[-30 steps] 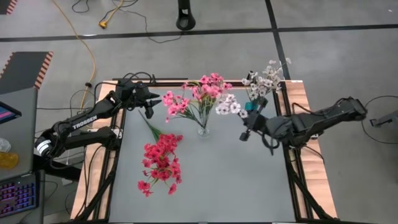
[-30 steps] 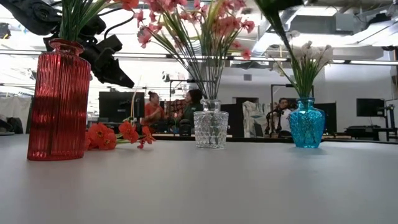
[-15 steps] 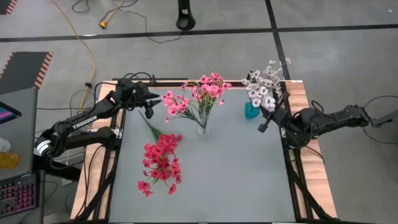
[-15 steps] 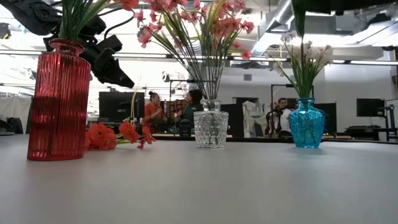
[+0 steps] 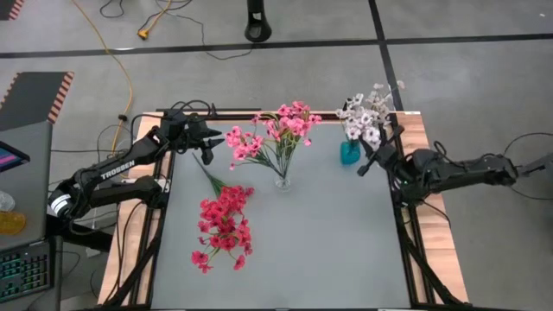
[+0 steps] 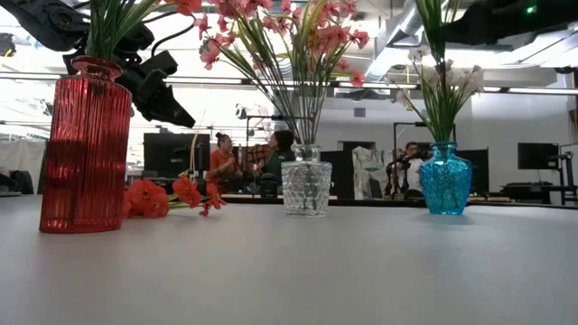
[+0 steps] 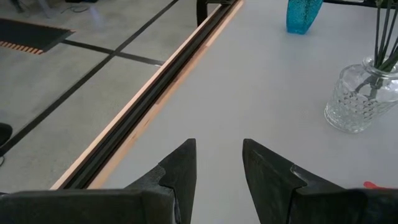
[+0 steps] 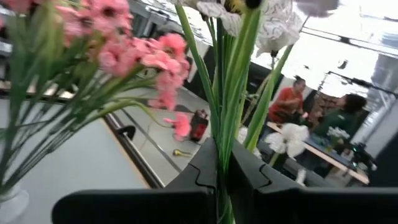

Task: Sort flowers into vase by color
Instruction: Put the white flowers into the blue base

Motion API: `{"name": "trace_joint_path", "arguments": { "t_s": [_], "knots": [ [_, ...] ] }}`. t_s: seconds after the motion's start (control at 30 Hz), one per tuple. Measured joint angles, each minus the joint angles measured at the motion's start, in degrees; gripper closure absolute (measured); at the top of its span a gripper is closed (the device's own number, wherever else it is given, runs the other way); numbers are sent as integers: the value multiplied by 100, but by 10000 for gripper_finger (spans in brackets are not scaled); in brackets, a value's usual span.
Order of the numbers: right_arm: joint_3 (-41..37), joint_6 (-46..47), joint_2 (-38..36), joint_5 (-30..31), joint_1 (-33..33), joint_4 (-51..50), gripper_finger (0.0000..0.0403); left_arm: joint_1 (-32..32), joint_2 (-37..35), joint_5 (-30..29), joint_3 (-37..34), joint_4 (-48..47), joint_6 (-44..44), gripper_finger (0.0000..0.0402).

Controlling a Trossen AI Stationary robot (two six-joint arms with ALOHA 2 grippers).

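Note:
White flowers [image 5: 366, 117] stand in a blue vase [image 5: 349, 155] at the table's far right, also seen in the low view as the blue vase [image 6: 445, 183]. My right gripper [image 5: 364, 168] is beside that vase, shut on green stems [image 8: 225, 140]. Pink flowers [image 5: 278, 130] stand in a clear vase [image 6: 306, 181]. Red flowers [image 5: 223, 226] fill a red vase [image 6: 81, 149] near the left; one red sprig [image 6: 172, 195] lies on the table. My left gripper [image 7: 217, 163] hangs open over the far left of the table [image 5: 206, 152], touching nothing. My right gripper pinches the green stems [image 8: 222, 155] of white blossoms between its two fingers [image 8: 202, 171]. It comes from the table's right, roughly level, with the fingers across the stems. The stems stand upright above the blue vase; their lower ends are hidden by the fingers and the vase.
The table's raised wooden and black rail [image 7: 155, 99] runs along the far left edge under my left gripper. Bare table [image 5: 328, 233] lies between the vases and the near edge. People sit at desks in the room beyond [image 6: 280, 153].
My right gripper has carried a white sprig from near the clear vase toward the table's far right, up to the blue vase. The sprig has swung from a slant to upright among the other white flowers. My left arm has kept still.

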Motion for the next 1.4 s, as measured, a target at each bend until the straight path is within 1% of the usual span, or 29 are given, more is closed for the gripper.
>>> {"name": "trace_joint_path", "arguments": {
  "t_s": [0.2, 0.37, 0.43, 0.57, 0.77, 0.9, 1.03, 1.17, 1.4],
  "knots": [
    [0, 318, 0, -35, -336, -265, 360, 0, 0, 0, 0, 0, 2, 283],
    [0, 464, 0, -630, -630, -292, 359, 0, 0, -1, 0, 0, 4, 283],
    [0, 540, 16, -730, -760, -294, 359, 0, 0, 0, 0, 0, 4, 283],
    [0, 671, 56, -772, -989, -294, 359, 0, 0, 0, 0, 0, 4, 283],
    [5, 913, 368, -903, -1158, -299, 359, 0, 0, 0, 0, 0, 8, 283],
    [5, 1194, 582, -880, -1190, -302, 359, 1, 0, 0, 0, -1, 56, 283],
    [7, 1493, 710, -733, -1135, -300, 359, 0, 0, 0, 0, -2, 92, 283],
    [7, 1497, 712, -580, -1099, -299, 355, 0, 0, 0, 0, -4, 94, 283],
    [7, 1508, 697, -122, -1061, -302, 347, 1, 0, 2, 0, -4, 95, 283]
  ]
}}
